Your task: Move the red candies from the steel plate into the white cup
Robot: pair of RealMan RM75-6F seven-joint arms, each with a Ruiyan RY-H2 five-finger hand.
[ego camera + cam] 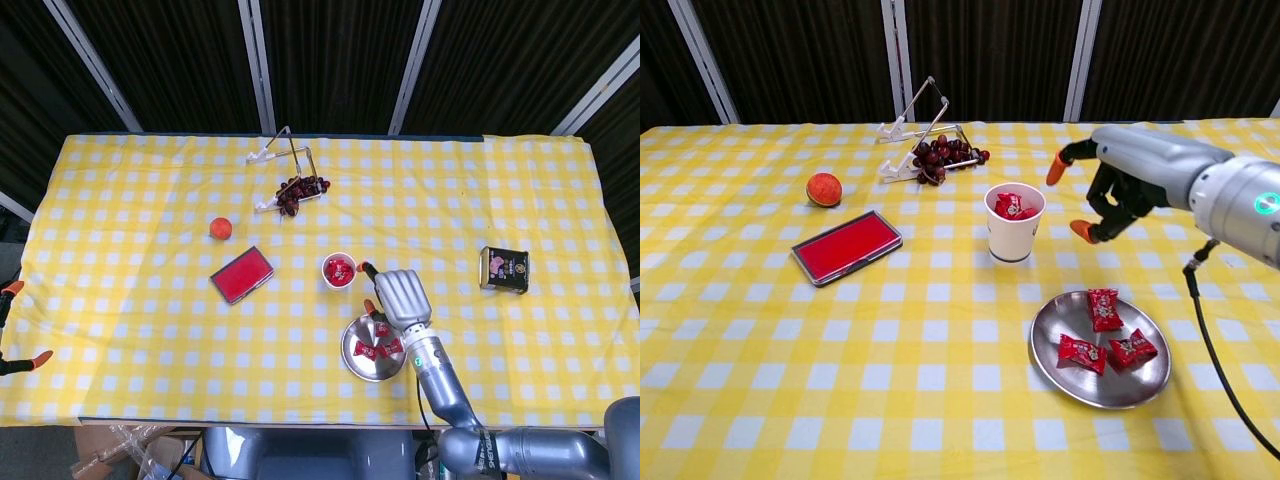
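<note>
Right hand [1130, 180] fingers [1083, 231] spread, empty, beside white cup [1014, 224].

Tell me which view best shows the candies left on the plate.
Chest view: three red candies lie unobstructed on the steel plate. In the head view the right hand overlaps the plate's edge and the candies look tiny.

Three red candies [1108, 336] on one steel plate [1060, 368]; perhaps two more inside one white cup [1015, 236], hard to separate. One orange fruit [823, 188], one red tin [847, 246], one grape bunch [943, 155], one wire stand [917, 125], one dark packet [503, 269].
</note>
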